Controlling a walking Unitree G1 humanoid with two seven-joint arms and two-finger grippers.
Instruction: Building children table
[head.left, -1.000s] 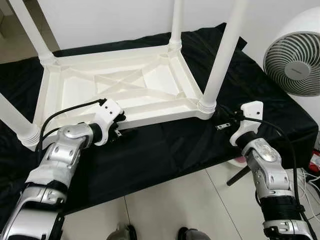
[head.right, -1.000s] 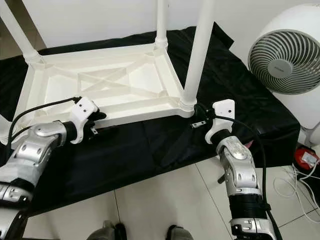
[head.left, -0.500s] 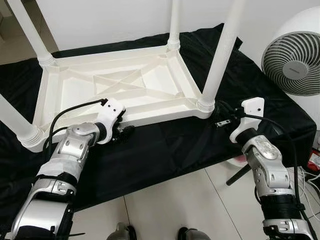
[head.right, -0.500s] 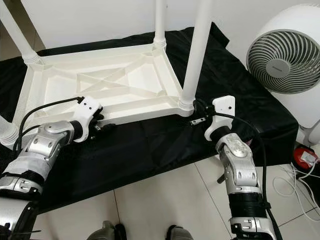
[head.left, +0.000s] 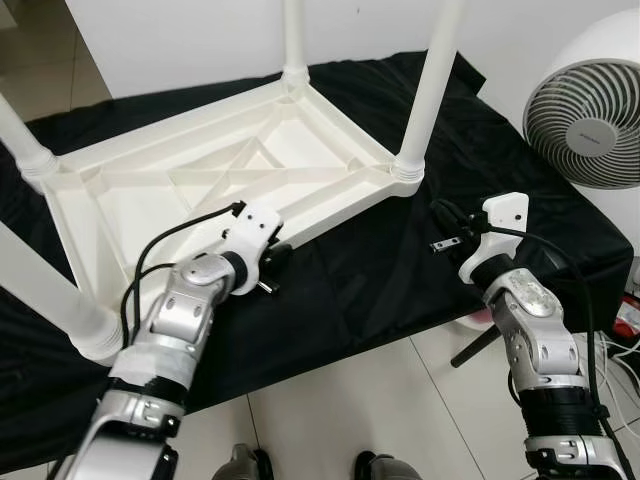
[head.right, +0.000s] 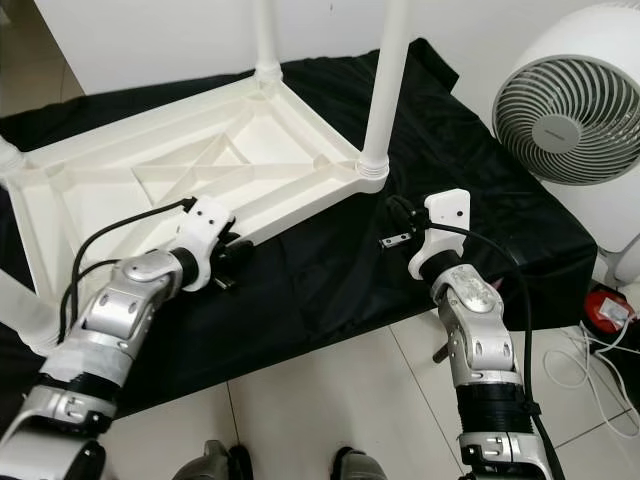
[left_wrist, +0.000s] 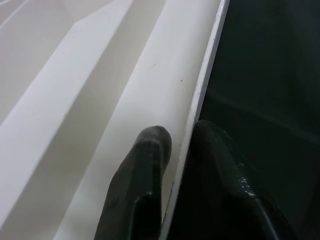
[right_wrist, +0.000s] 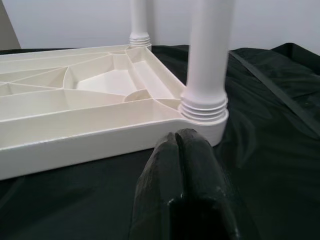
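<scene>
The white children's table (head.left: 200, 180) lies upside down on a black cloth (head.left: 380, 290), its legs pointing up. My left gripper (left_wrist: 182, 137) is shut on the thin near rim (head.left: 330, 205) of the table, one finger inside the rim and one outside; the head view shows it at mid-rim (head.left: 272, 262). My right gripper (head.left: 447, 225) is shut with nothing in it. It hovers over the cloth a short way in front of the near right leg (right_wrist: 207, 60), apart from the table corner.
A white fan (head.left: 590, 110) stands at the right, close to my right arm. The cloth's front edge drops to a tiled floor (head.left: 340, 420). Cables (head.right: 600, 350) lie on the floor at far right. Two more legs (head.left: 50, 300) rise at the left.
The table has turned on the cloth: its right end swung away from me and its left end came nearer. My left gripper moved right with the rim. The right gripper now stands clear of the corner.
</scene>
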